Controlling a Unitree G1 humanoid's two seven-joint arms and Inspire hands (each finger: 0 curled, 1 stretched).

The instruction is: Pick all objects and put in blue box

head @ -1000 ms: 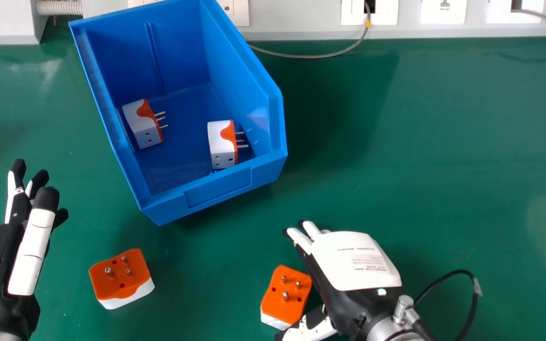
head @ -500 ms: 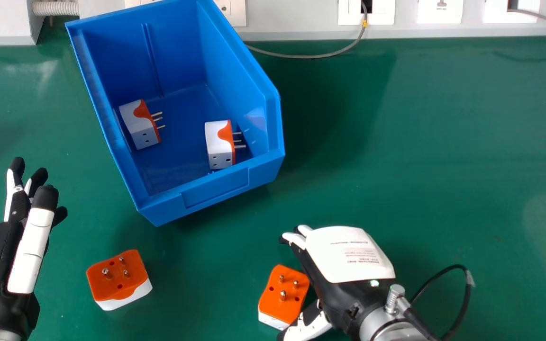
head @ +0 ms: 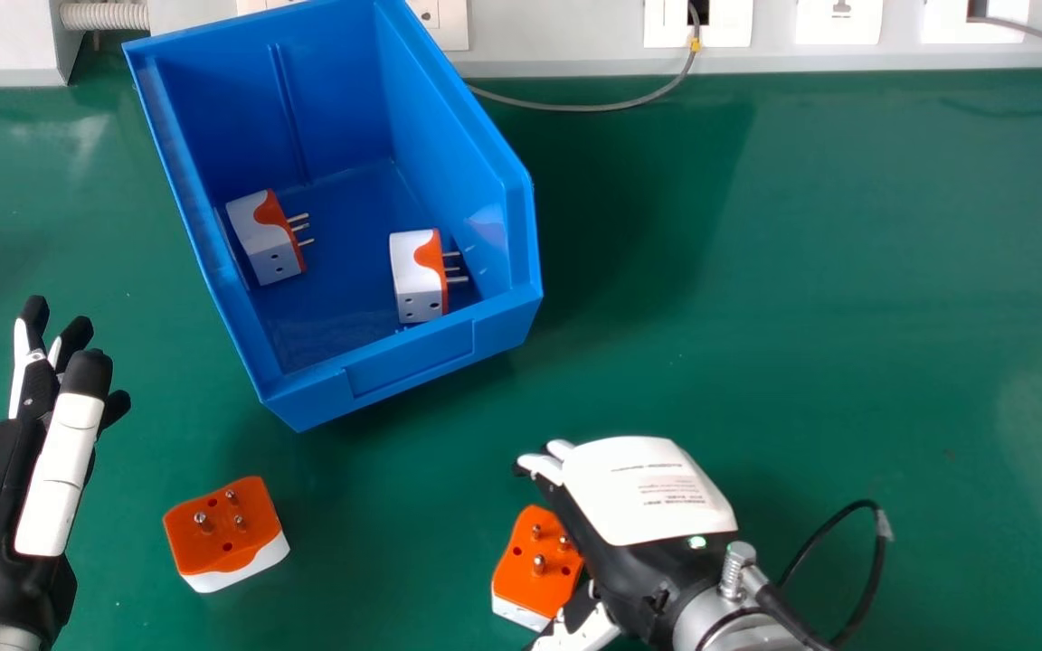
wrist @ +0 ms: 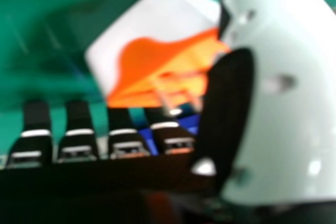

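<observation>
My right hand (head: 648,493), relaxed and open, hovers at the right of a plug adapter (head: 519,580) on the bench (head: 756,362), its hard shell probably light but slick, best pinched across the sides, below the pins (head: 538,564).

Tabletop (head: 801,271) was green w/ slight sheen, across most of the frame. Blue box (head: 412,362) sat upper L to top ctr. Orange/white plug adapter (head: 222,542) lay lower L, pins up; 2nd adapter (head: 521,583), also pins up, btm ctr.
</observation>
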